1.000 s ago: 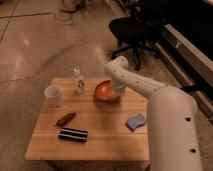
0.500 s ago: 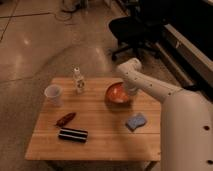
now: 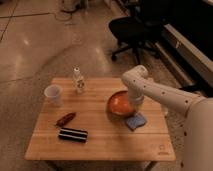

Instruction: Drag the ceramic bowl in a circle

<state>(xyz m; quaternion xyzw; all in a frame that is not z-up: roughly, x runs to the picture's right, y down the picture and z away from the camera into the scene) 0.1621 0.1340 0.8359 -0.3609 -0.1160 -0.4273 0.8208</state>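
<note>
**My tool [image 3: 134,100] at the ceramic bowl [image 3: 119,104]**

My tool sits at the bowl's right edge; it is closed and grips the bowl. The bowl is right of centre over the pale wooden bench [image 3: 100,147], with a blue cloth [image 3: 135,121] just beside it. Around the bench lies a glossy floor [image 3: 45,45]; behind stands a black office chair [image 3: 131,30].

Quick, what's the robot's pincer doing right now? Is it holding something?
Pincer: down at the right rim of the ceramic bowl; closed and holding the bowl.
</note>
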